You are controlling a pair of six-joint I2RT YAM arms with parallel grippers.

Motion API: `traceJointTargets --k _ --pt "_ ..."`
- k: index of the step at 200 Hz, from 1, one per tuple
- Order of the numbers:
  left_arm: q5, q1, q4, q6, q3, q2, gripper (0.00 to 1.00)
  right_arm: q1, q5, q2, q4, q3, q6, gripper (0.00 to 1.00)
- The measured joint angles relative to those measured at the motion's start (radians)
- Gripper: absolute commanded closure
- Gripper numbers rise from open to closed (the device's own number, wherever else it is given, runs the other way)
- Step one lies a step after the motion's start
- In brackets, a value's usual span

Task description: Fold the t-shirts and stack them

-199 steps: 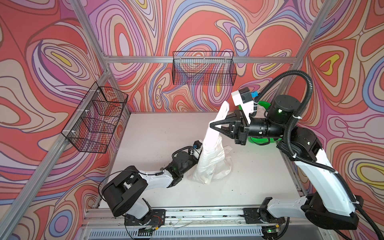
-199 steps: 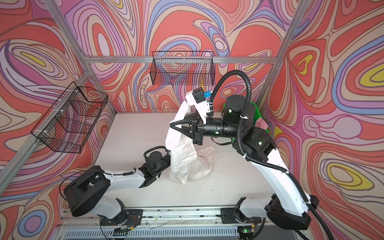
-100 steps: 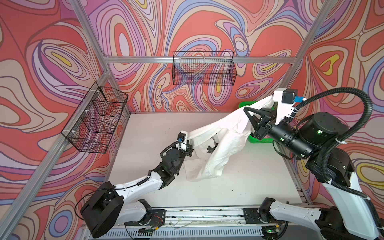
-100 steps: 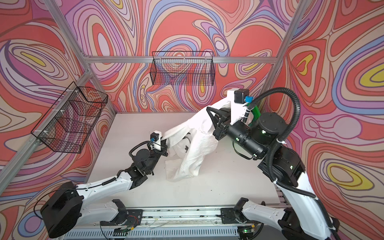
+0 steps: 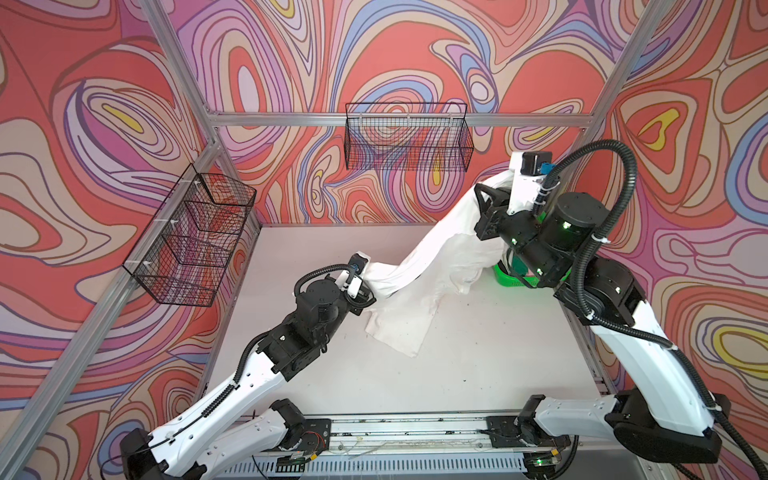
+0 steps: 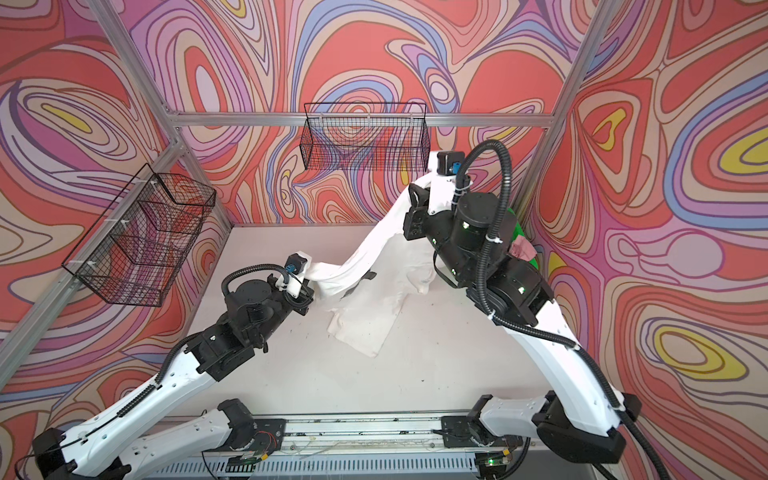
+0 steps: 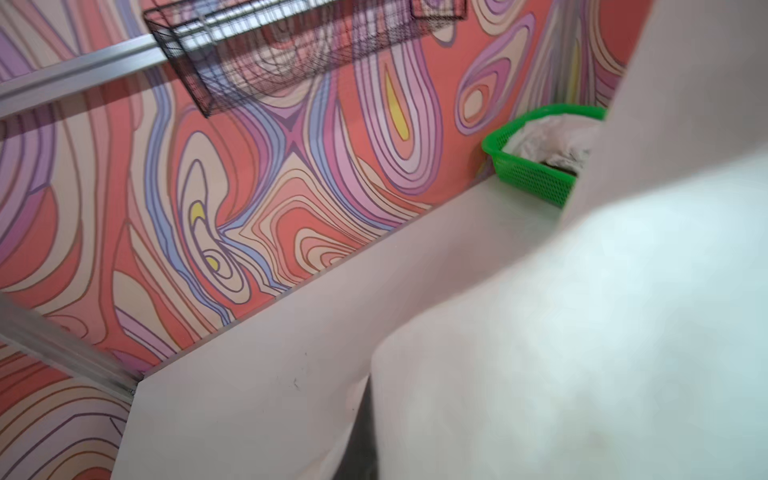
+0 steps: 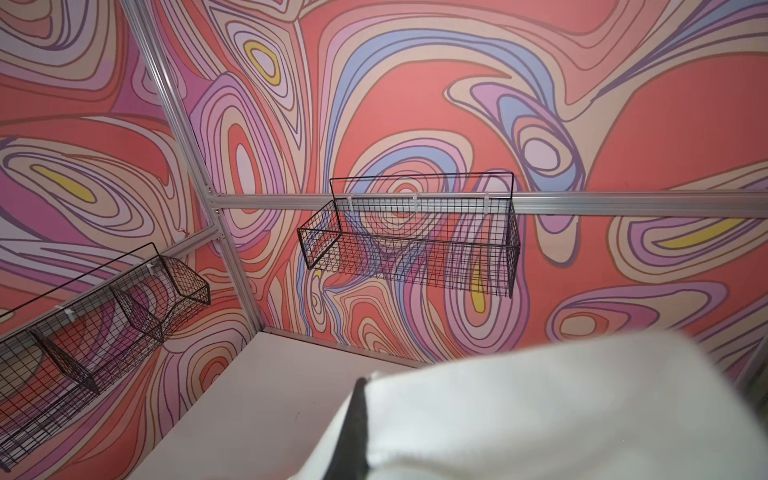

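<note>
A white t-shirt (image 5: 428,257) (image 6: 365,257) hangs stretched between my two grippers, and its lower part (image 5: 399,328) lies crumpled on the table. In both top views my left gripper (image 5: 368,291) (image 6: 311,291) is shut on the shirt's low left end near the table's middle. My right gripper (image 5: 482,199) (image 6: 415,199) is shut on the high end, raised at the back right. White cloth (image 7: 582,332) (image 8: 540,407) fills much of both wrist views and hides the jaws, apart from a dark finger (image 8: 353,428). More t-shirts, white (image 7: 552,137) and pink (image 6: 523,248), lie in the green basket.
The green mesh basket (image 5: 509,276) (image 7: 528,174) stands at the back right corner, behind my right arm. Black wire baskets hang on the back wall (image 5: 409,141) and the left wall (image 5: 191,237). The pale table (image 5: 332,374) ends at a metal rail (image 5: 415,428) in front.
My right gripper carried its end of the shirt from the middle toward the back right. The left gripper rose and shifted left. The shirt went from a hanging bundle to a stretched span.
</note>
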Motion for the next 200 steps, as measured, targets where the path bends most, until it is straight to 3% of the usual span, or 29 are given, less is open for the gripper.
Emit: traceJointTargets --k 15,35,73,109,138,162,200 --pt "0.026 0.026 -0.091 0.021 0.001 -0.004 1.00 -0.017 -0.003 0.040 0.002 0.047 0.000 1.00" --pt "0.029 0.129 -0.145 0.024 0.013 0.029 1.00 -0.093 -0.058 0.087 0.004 0.082 0.013 1.00" --pt "0.030 0.341 -0.125 -0.039 0.267 0.247 1.00 -0.370 -0.357 0.303 0.006 0.250 0.140 1.00" --pt "0.053 0.391 -0.071 -0.032 0.526 0.416 1.00 -0.525 -0.595 0.636 0.066 0.634 0.295 1.00" --pt "0.098 0.393 -0.010 0.024 0.655 0.477 1.00 -0.631 -0.760 0.708 0.239 0.676 0.470 1.00" --pt "0.166 0.391 0.068 0.100 0.583 0.418 1.00 -0.665 -0.844 0.637 0.367 0.563 0.515 1.00" --pt "0.266 0.379 0.122 0.105 0.222 0.216 1.00 -0.663 -0.839 0.126 0.607 -0.224 0.518 1.00"
